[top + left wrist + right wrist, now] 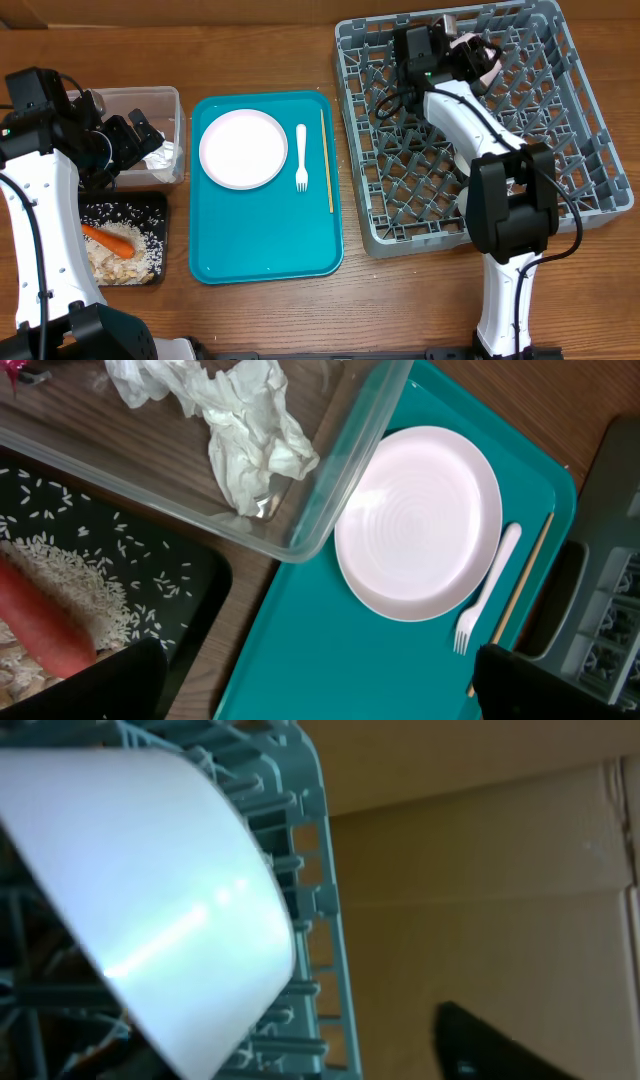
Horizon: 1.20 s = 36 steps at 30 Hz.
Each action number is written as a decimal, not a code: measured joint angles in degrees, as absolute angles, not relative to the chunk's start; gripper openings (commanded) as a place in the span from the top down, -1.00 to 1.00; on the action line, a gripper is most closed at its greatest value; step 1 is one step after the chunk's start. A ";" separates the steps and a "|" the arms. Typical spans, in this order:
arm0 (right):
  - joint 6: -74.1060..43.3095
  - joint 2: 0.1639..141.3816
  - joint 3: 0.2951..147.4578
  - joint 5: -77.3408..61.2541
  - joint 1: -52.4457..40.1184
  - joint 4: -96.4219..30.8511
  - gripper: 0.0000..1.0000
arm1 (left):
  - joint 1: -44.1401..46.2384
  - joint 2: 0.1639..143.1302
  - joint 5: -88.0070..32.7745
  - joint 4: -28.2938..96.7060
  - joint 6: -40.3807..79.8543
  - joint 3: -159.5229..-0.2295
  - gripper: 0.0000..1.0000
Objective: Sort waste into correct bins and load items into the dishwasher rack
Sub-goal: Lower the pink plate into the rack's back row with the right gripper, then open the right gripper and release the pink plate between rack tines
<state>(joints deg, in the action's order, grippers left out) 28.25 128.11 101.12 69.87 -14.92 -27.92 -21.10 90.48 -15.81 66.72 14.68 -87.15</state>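
The grey dishwasher rack point(590, 150) fills the right side. My right gripper point(472, 52) reaches over its far edge, open, beside a small pale pink bowl point(484, 62). The right wrist view shows that bowl point(150, 900) tilted against the rack wall point(320, 870), with one finger point(495, 1045) well apart from it. My left gripper point(320, 695) is open and empty to the left of the teal tray point(330, 660). On that tray lie a white plate point(243, 148), a white fork point(301, 157) and a thin chopstick point(326, 160).
A clear tub point(150, 100) at the left holds crumpled white tissue point(245, 435) and a bit of red wrapper point(12, 372). Below it a black tray point(150, 205) holds an orange carrot point(108, 239) and rice point(135, 255). Cardboard stands behind the rack.
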 measured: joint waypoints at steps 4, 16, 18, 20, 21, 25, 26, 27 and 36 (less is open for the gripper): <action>27.59 128.11 101.12 69.89 -16.71 -27.90 -0.83 | -21.10 90.48 -15.84 66.72 14.68 -87.15 -1.00; 24.64 127.55 101.10 66.17 -24.77 -34.33 -0.89 | -21.10 90.48 -15.81 66.70 14.68 -87.15 -1.00; 21.74 126.21 101.21 61.71 -24.69 -39.92 -0.79 | -21.10 90.48 -15.81 66.70 14.68 -87.15 -1.00; 18.52 124.03 101.47 56.25 -23.97 -44.88 -0.68 | -21.10 90.48 -15.81 66.72 14.68 -87.15 -1.00; 16.27 122.58 102.06 52.60 -23.18 -47.77 -0.59 | -21.10 90.48 -15.81 66.72 14.68 -87.15 -1.00; 8.93 116.97 106.91 38.22 -17.76 -54.78 -0.12 | -21.10 90.48 -15.81 66.72 14.68 -87.15 -1.00; 7.29 115.68 107.92 35.03 -16.12 -55.42 0.07 | -21.10 90.48 -15.84 66.72 14.68 -87.15 -1.00; 5.72 114.24 108.73 31.68 -14.22 -55.66 0.33 | -21.10 90.48 -15.84 66.70 14.68 -87.15 -1.00; -5.17 110.28 110.74 5.06 3.73 -53.08 0.91 | -21.10 90.48 -15.81 66.72 14.68 -87.15 -1.00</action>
<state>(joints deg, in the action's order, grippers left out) -5.17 110.28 110.74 5.06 3.73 -53.08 -21.10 90.48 -15.81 66.72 14.68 -87.15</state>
